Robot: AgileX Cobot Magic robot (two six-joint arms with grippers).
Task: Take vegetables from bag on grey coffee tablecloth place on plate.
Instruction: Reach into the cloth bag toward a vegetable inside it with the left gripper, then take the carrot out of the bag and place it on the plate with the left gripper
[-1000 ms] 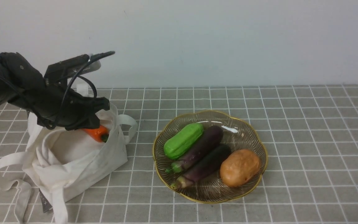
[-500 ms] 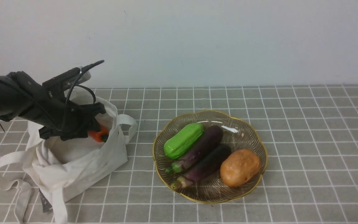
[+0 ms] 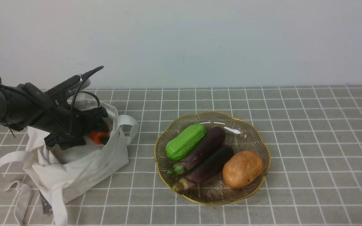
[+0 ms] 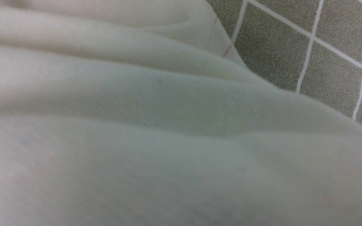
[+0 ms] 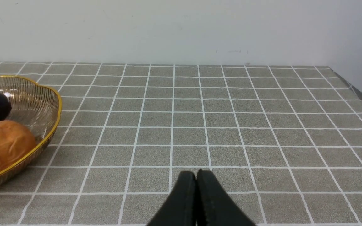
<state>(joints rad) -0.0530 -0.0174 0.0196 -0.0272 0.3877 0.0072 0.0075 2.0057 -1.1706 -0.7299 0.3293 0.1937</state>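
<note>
Reaching stage: my left gripper (image 3: pixel 88 131) sits in the mouth of the bag (image 3: pixel 83 163), just beside the carrot (image 3: pixel 96 137). Its jaws are nearly fully open and closing. Next, I judge: grip firmly. My right gripper (image 5: pixel 196 188) is pressed together.

The bag (image 3: pixel 83 166) lies left of the plate (image 3: pixel 250 138) on the tablecloth (image 3: pixel 309 125), with the carrot (image 3: pixel 96 136) inside the bag.

Grey-brown gridded tablecloth (image 3: pixel 309 131), bearing an off-white cloth bag (image 3: pixel 74 169) at left and a ribbed glass plate (image 3: pixel 247 138) near centre.
</note>
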